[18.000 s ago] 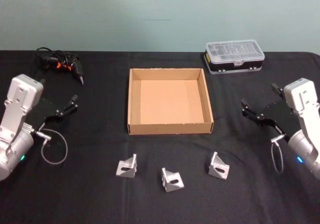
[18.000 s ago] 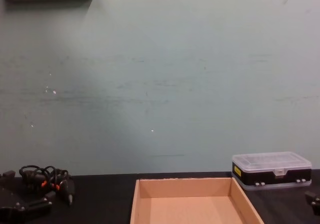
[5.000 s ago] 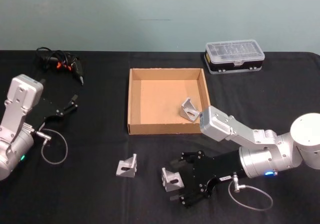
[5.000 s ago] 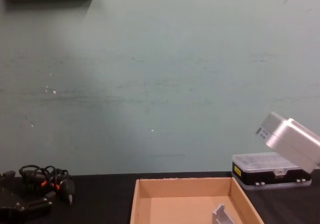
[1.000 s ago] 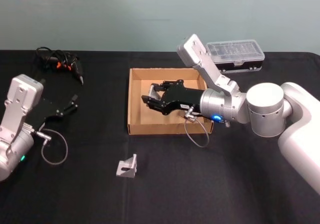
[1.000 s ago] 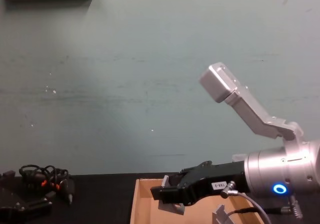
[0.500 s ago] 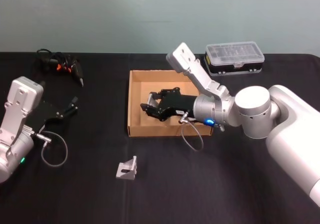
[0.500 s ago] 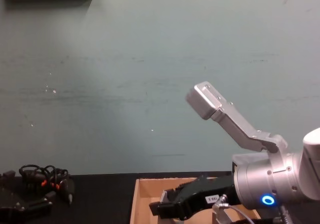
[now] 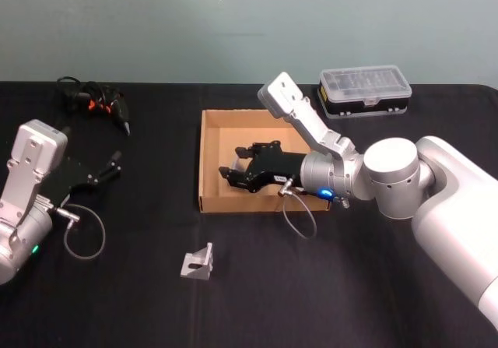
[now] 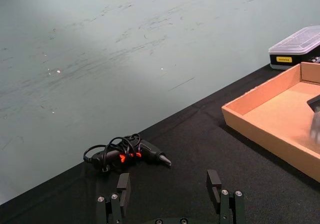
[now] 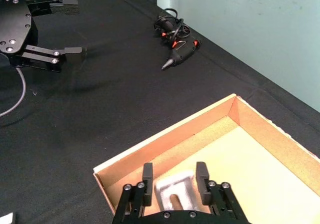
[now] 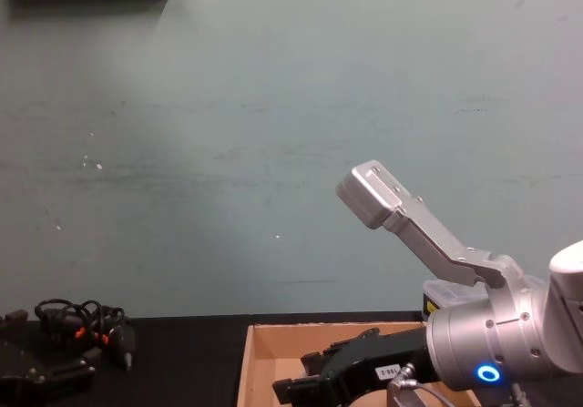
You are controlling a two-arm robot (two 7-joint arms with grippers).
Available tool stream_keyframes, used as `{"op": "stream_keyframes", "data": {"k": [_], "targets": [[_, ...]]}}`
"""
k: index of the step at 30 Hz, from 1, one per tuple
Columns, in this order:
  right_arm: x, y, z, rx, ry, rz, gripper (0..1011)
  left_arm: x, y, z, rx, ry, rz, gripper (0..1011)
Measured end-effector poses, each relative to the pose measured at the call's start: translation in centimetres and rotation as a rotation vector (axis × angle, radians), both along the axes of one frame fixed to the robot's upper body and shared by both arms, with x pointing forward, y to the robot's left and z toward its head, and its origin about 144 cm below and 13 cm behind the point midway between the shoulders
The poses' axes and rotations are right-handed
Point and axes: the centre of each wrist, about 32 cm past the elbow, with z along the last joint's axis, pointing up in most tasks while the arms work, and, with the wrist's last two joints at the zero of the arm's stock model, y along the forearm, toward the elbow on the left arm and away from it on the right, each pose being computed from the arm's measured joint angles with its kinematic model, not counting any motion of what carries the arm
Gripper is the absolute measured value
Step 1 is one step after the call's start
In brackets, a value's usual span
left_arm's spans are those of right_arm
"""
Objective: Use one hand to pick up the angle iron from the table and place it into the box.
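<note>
1. The table is a flat black top. The work sits at its middle, somewhat toward the far edge.
2. The box, a low open cardboard tray, lies there, and the silver right arm reaches in over its right wall.
3. The right claw is down inside the box, in the part nearest the table's left edge and close to the floor. Its fingers are drawn roughly halfway in, one on each side of the angle iron. As far as I can judge they are letting it go, and they touch nothing else.
4. The left claw hangs idle near the table's left edge, spread wide and holding nothing.
5. The angle iron lies between the right claw's fingers, slotted face up, at or just over the box floor. I'd take it for stiff, smooth metal, small but dense. It won't give, it may slide in the pads, and it would clatter if dropped, so a low release looks wise. The two flat outer sides are the place to grip it.
6. A second angle iron stands on the table close to the near edge, left of the middle and well apart from the box.
</note>
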Motion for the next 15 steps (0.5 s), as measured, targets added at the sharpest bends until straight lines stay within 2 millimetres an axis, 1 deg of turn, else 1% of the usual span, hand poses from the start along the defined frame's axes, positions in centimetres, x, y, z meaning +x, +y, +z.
{"op": "stream_keyframes", "data": {"k": [1, 3, 4, 5, 6, 7, 8, 10, 12, 15], "targets": [[-0.01, -0.02, -0.02, 0.0, 0.0, 0.0, 548, 0.0, 0.0, 0.0, 0.0, 0.0, 0.0, 1000], [-0.03, -0.1, -0.08, 0.003, 0.0, 0.001, 578, 0.0, 0.0, 0.0, 0.0, 0.0, 0.0, 1000], [-0.08, -0.16, -0.13, 0.006, -0.002, 0.001, 646, 0.0, 0.0, 0.0, 0.0, 0.0, 0.0, 1000], [-0.1, -0.19, -0.14, 0.008, -0.003, 0.002, 663, 0.0, 0.0, 0.0, 0.0, 0.0, 0.0, 1000], [-0.14, -0.23, -0.13, 0.011, -0.007, 0.002, 708, 0.0, 0.0, 0.0, 0.0, 0.0, 0.0, 1000], [-0.16, -0.25, -0.11, 0.013, -0.009, 0.003, 708, 0.0, 0.0, 0.0, 0.0, 0.0, 0.0, 1000], [-0.19, -0.26, -0.11, 0.014, -0.01, 0.003, 765, 0.0, 0.0, 0.0, 0.0, 0.0, 0.0, 1000], [-0.27, -0.33, -0.07, 0.018, -0.015, 0.003, 801, 0.0, 0.0, 0.0, 0.0, 0.0, 0.0, 1000], [-0.4, -0.45, 0.06, 0.026, -0.024, 0.003, 876, 0.0, 0.0, 0.0, 0.0, 0.0, 0.0, 1000], [-0.61, -0.7, 0.18, 0.036, -0.034, -0.002, 954, 0.0, 0.0, 0.0, 0.0, 0.0, 0.0, 1000]]}}
